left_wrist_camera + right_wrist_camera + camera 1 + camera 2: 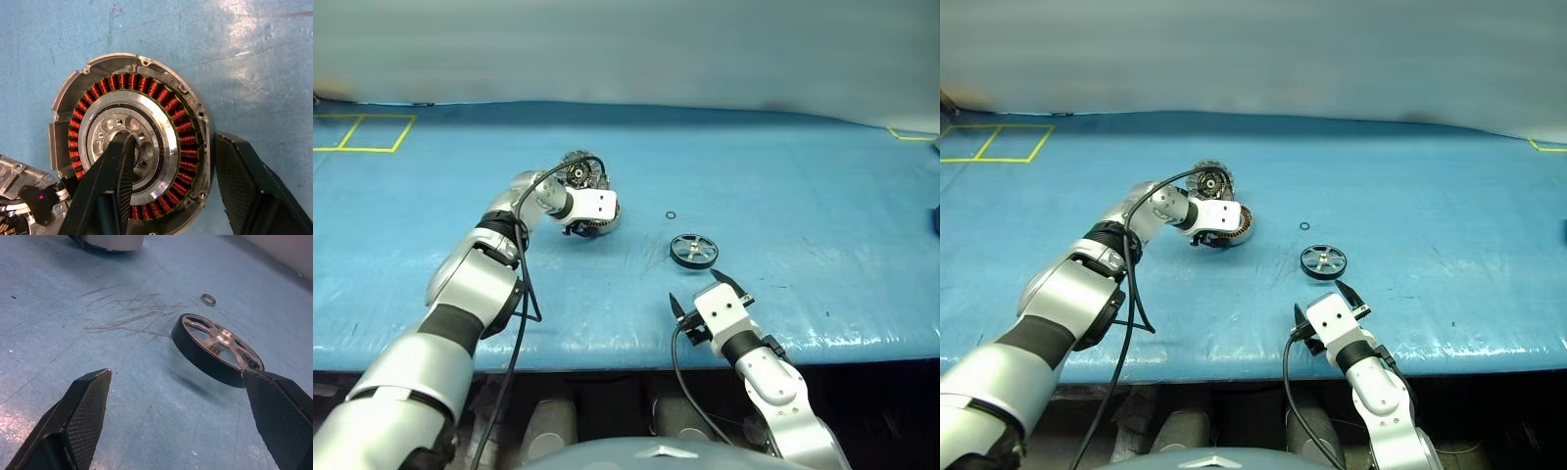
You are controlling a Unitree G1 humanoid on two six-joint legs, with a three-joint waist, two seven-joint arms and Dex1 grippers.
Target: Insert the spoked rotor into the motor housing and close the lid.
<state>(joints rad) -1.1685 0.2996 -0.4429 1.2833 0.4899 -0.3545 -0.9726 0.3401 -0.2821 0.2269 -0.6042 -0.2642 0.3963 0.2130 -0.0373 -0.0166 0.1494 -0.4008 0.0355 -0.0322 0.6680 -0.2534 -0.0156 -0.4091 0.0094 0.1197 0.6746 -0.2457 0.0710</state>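
left tool (171, 196) is down at the motor housing (132, 147) on the blue table (803, 196). one finger (110, 186) sits in the middle of the silver hub and the other is just outside the rim, so the wall with the copper coils lies between them. i cannot tell if they squeeze it. the lid (579, 171) stands up just behind the housing. right tool (181, 421) is wide open and holds nothing. the spoked rotor (693, 250) lies flat on the table just in front of it. a tiny ring (671, 214) lies near the rotor.
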